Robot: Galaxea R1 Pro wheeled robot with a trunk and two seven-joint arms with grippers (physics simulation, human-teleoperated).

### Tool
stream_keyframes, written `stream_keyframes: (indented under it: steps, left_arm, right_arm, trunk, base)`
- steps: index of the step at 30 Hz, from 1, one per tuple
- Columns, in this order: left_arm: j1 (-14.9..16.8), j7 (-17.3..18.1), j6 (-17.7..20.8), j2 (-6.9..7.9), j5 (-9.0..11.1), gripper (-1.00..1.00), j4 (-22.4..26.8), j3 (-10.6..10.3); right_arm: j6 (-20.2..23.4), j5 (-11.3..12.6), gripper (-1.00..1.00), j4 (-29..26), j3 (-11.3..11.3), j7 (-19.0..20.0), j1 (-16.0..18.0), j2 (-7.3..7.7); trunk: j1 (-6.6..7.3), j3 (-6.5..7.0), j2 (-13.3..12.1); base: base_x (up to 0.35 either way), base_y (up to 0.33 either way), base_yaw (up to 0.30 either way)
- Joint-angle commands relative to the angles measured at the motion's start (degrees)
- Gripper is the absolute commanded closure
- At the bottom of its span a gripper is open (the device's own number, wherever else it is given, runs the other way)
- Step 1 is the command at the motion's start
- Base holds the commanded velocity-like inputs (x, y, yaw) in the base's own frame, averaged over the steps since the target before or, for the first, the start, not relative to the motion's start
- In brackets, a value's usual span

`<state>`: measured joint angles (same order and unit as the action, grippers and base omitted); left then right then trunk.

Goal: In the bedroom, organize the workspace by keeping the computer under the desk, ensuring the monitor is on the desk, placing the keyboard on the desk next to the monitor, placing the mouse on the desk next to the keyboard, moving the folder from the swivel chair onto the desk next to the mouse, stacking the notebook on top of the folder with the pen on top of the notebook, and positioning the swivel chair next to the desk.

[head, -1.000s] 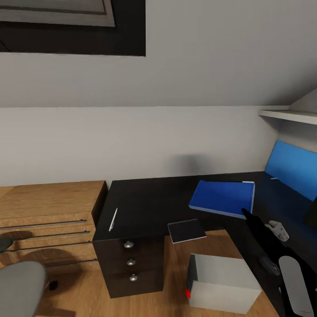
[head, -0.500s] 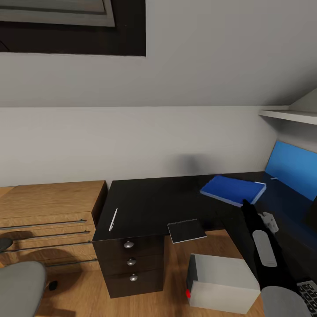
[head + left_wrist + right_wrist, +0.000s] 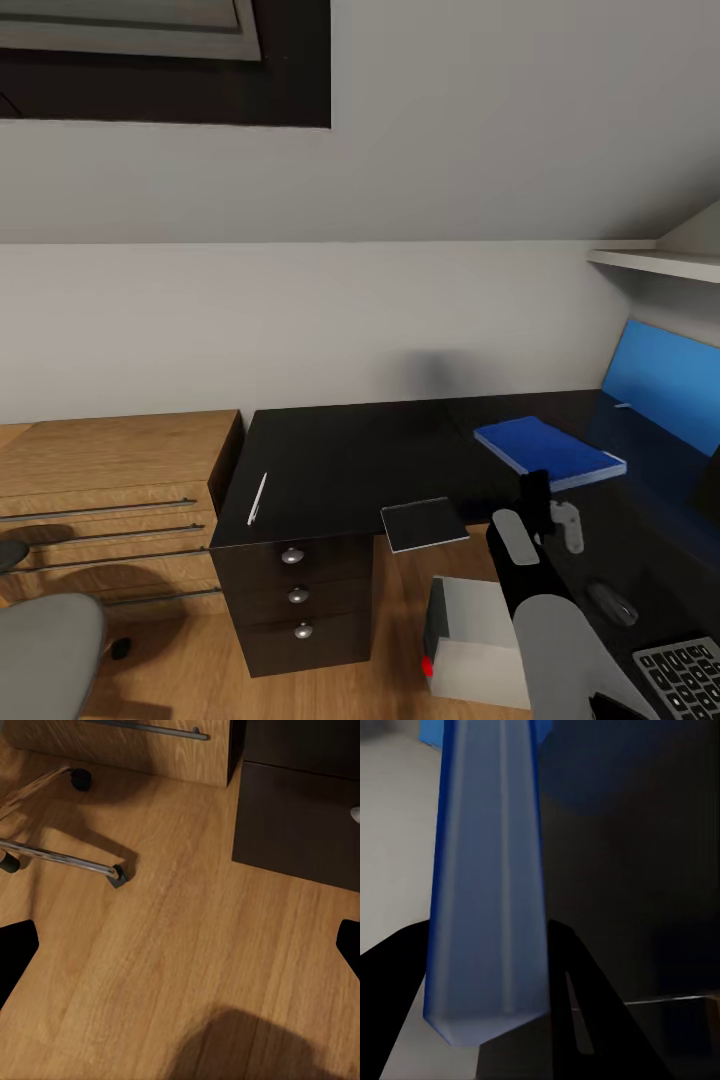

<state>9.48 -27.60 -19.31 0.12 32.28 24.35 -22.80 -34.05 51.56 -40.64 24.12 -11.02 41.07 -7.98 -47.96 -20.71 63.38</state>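
Gripping the blue folder [image 3: 550,452] by its near edge, right claw [image 3: 545,497] has swung it from further back to low over the surface [image 3: 350,460], mouse [image 3: 610,603] and keyboard [image 3: 685,680] nearer than claw—placement imminent.

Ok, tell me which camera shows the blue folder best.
The head view: the folder shows whole, over the desk, with the right gripper at its near edge. The right wrist view shows just its edge between the fingers, close up. The left wrist view looks at the floor.

Grey-shelled arm [image 3: 560,640], black claw [image 3: 536,492]
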Motion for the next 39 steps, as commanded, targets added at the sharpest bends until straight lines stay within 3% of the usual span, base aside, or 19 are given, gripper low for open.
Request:
stream_keyframes:
  steps: [1,13,30,39]
  left_arm:
    - [0.05,-0.35,-0.29,0.03,0.47,-1.00,0.00,-0.48]
    - [0.04,-0.35,-0.29,-0.37,0.19,-1.00,0.00,-0.49]
    - [0.02,-0.35,-0.29,-0.38,0.08,-1.00,0.00,-0.49]
    - [0.05,-0.35,-0.29,-0.38,0.07,-1.00,0.00,-0.49]
  right_arm:
    - [-0.34,0.18,1.00,0.18,0.09,-0.04,0.05,-0.17]
    - [-0.66,5.73,1.00,2.50,-0.45,0.37,0.06,-2.02]
    - [-0.60,5.93,1.00,3.58,-0.30,0.35,0.06,-2.02]
    - [-0.58,6.06,1.00,4.92,-0.37,0.31,0.05,-2.02]
  trunk:
    - [0.00,-0.07,0.05]
    - [0.00,-0.07,0.05]
    - [0.00,-0.08,0.05]
    - [0.00,-0.43,0.05]
  base:
    - [0.000,0.000,0.000]
    - [0.000,0.000,0.000]
    - [0.000,0.000,-0.002]
    - [0.000,0.000,-0.161]
